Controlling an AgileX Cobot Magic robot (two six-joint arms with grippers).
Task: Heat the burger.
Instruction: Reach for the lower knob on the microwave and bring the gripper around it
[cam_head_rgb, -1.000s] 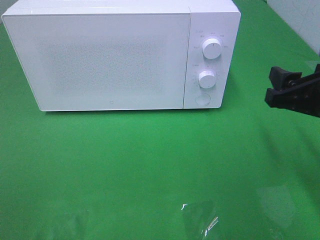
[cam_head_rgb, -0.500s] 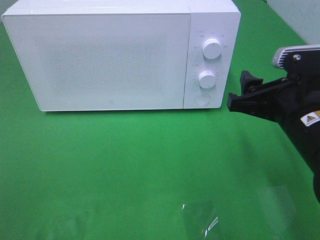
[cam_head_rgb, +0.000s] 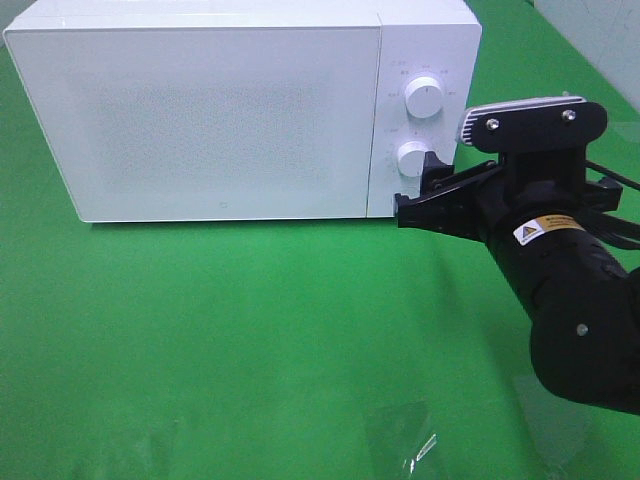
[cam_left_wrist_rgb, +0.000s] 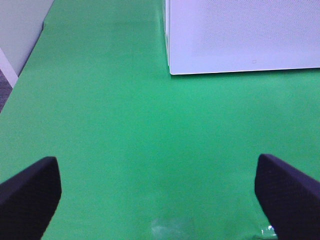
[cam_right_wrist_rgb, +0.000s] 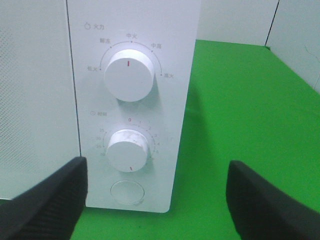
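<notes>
Burger out of view; right tool (cam_head_rgb: 416, 187), jaws apart, is nearing the microwave (cam_head_rgb: 220, 110).

Right gripper (cam_head_rgb: 416, 188) now much nearer microwave (cam_head_rgb: 220, 110)

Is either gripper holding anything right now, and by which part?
Nothing is held: the left gripper and right gripper both have open, empty jaws.

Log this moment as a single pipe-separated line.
right gripper: open, facing control panel of white box-shaped microwave | microwave door: shut | left gripper: open over green cloth | burger: not in view
</notes>
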